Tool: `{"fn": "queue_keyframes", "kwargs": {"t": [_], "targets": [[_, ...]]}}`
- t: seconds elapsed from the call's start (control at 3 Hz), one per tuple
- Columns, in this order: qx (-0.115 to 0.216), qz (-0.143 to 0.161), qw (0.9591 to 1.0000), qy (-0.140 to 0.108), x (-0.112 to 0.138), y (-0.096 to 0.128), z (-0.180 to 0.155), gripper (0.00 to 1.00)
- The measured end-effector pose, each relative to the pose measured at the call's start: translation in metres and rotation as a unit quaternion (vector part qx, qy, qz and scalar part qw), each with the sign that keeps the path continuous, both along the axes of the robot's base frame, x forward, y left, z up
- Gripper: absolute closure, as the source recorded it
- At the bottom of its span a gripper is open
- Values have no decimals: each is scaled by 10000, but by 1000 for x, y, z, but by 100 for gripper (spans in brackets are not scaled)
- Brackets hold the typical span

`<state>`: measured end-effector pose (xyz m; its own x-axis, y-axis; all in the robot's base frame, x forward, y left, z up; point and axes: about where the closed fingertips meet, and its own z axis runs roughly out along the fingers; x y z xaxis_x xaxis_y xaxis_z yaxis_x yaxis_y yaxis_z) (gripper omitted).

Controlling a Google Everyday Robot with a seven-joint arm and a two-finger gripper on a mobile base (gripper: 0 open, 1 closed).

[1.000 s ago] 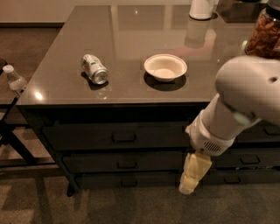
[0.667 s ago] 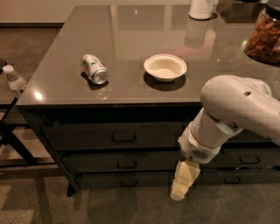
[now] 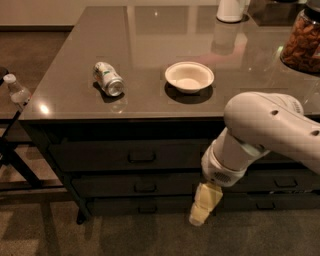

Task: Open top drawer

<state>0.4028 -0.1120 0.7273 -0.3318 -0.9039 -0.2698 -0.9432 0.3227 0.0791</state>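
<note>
The top drawer [image 3: 100, 156] is a wide dark front just under the grey countertop [image 3: 150, 45], closed, with a small loop handle [image 3: 141, 156] at its centre. Two shallower dark drawers lie below it. My gripper [image 3: 202, 206], cream coloured, hangs from the white arm [image 3: 265, 130] in front of the lower drawers, to the right of and below the top drawer's handle, apart from it.
On the countertop lie a tipped can [image 3: 108, 79] and a white bowl [image 3: 189, 76]; a white jug [image 3: 230, 10] and a jar of nuts [image 3: 302, 42] stand at the back right. A clear bottle [image 3: 17, 91] sits on a folding stand at left. A neighbouring drawer stack [image 3: 287, 182] is at right.
The arm and gripper have swung left and slightly down, closer to the middle of the drawer stack. The drawers stay closed.
</note>
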Motion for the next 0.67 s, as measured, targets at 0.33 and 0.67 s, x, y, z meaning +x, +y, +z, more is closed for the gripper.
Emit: {"fn": "queue_keyframes", "kwargs": {"t": [0.33, 0.67], "targets": [[76, -131, 9996, -235, 25, 9, -10, 0], [35, -265, 9982, -542, 71, 12, -21, 0]]}}
